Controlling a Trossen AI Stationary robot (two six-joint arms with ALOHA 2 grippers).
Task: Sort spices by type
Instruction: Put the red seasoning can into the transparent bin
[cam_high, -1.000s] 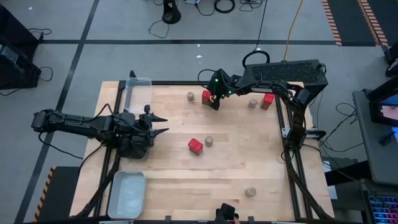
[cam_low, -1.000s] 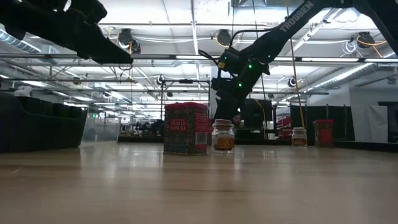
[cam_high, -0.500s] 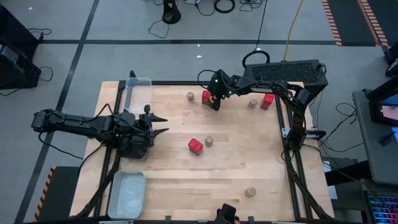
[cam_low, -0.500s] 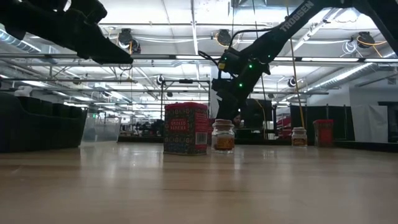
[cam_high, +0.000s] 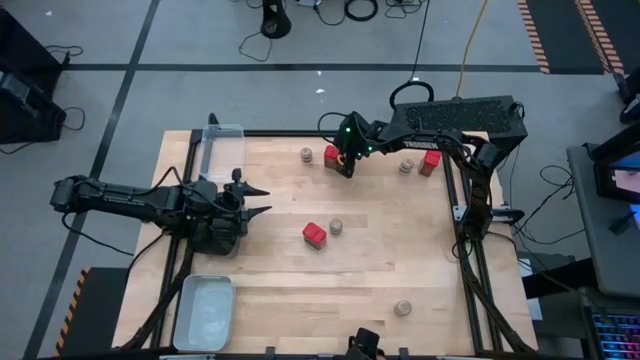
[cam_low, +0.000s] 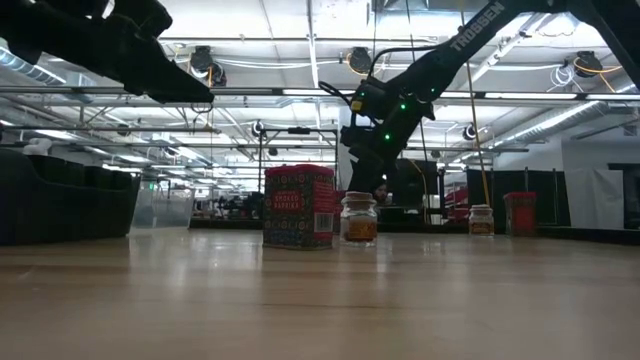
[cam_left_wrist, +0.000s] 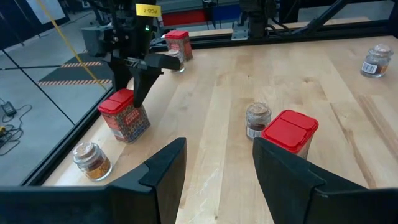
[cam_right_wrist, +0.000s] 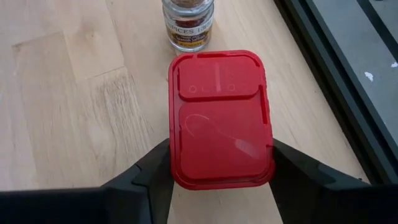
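Note:
The spices stand scattered on the wooden table (cam_high: 380, 270). A red tin (cam_high: 331, 154) stands at the far edge with a tan-lidded jar (cam_high: 306, 155) to its left. My right gripper (cam_high: 342, 163) is down over that tin (cam_right_wrist: 221, 118), one finger on each side. A second red tin (cam_high: 314, 234) and a jar (cam_high: 336, 227) stand mid-table. A third tin (cam_high: 430, 162) and jar (cam_high: 406, 166) are at the far right. One more jar (cam_high: 402, 307) is near the front. My left gripper (cam_high: 262, 198) hovers open over the table's left part. My right gripper pinches the far red tin between its two fingers (cam_right_wrist: 152, 174), which lie on its two long sides (cam_right_wrist: 177, 168) just below the lid. The fingers slant down from the table's right. The tin stands upright on its base on the table.
A clear tray (cam_high: 222, 140) sits at the far left corner and a pale tray (cam_high: 205, 312) at the near left corner. A black frame rail (cam_high: 455, 230) runs along the table's right edge. Bare wood lies between the middle pair and the front jar.
My right gripper has kept its place over the far red tin, and its fingers have drawn in against the tin's sides. The tin has not shifted.

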